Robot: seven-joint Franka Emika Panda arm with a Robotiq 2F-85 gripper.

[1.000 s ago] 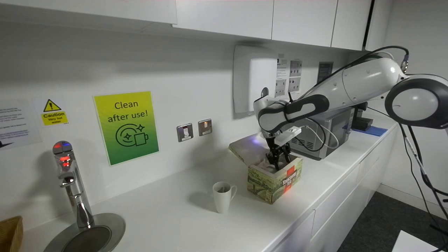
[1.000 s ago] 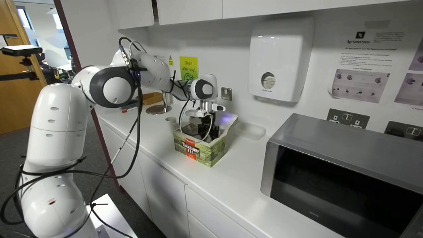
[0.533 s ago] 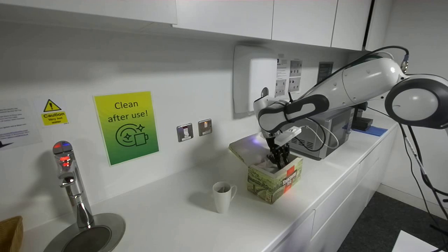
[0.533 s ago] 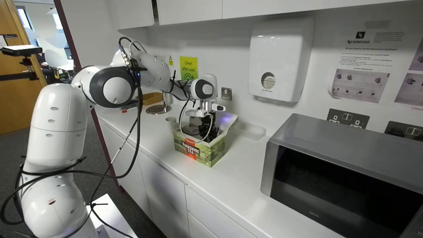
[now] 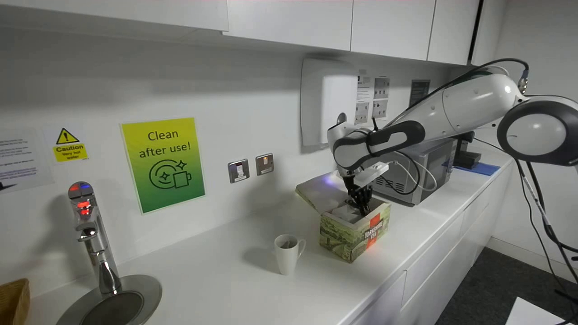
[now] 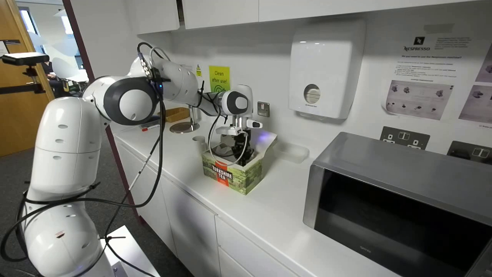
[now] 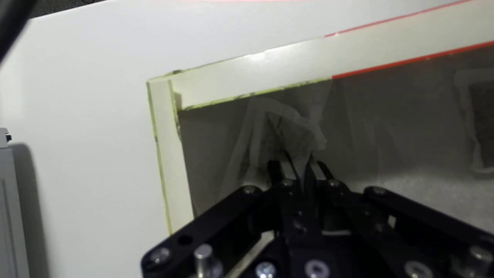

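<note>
The black claw [image 7: 302,168] is pinching a pale paper tea bag [image 7: 301,133], not yet out of the green cardboard box [image 5: 343,239].

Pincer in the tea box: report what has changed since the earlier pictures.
The pincer has closed: its jaws, spread apart a second ago, have drawn together inside the tea box, and the wrist view shows a tea bag that looks pinched between them. The arm has hardly shifted. The tea box, its open lid and the white mug stayed put.
</note>
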